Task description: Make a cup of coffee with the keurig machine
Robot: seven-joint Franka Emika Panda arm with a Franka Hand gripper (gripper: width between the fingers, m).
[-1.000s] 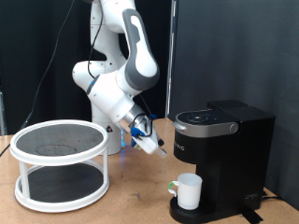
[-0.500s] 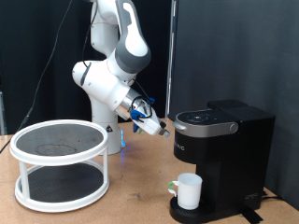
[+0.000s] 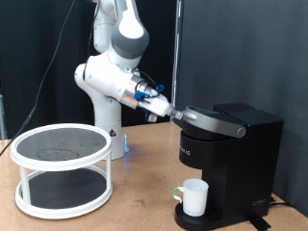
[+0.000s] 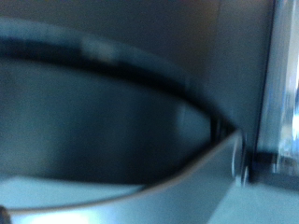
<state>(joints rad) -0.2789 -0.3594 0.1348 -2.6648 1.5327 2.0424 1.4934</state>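
Observation:
The black keurig machine (image 3: 241, 159) stands at the exterior view's right. Its rounded lid (image 3: 214, 120) is tilted up at the front. The white cup (image 3: 195, 196) stands on the machine's round drip base, under the spout, handle to the exterior view's left. My gripper (image 3: 171, 112) is at the lid's front edge and touches it from the exterior view's left. The wrist view is blurred and filled by the dark curved lid with its silver trim (image 4: 187, 168).
A white two-tier round rack (image 3: 60, 168) with dark mesh shelves stands on the wooden table (image 3: 135, 207) at the exterior view's left. The robot's base is behind it. A black curtain hangs at the back.
My gripper has risen and moved to the exterior view's right, from beside the machine up to the lid's front edge. The lid's front now stands raised.

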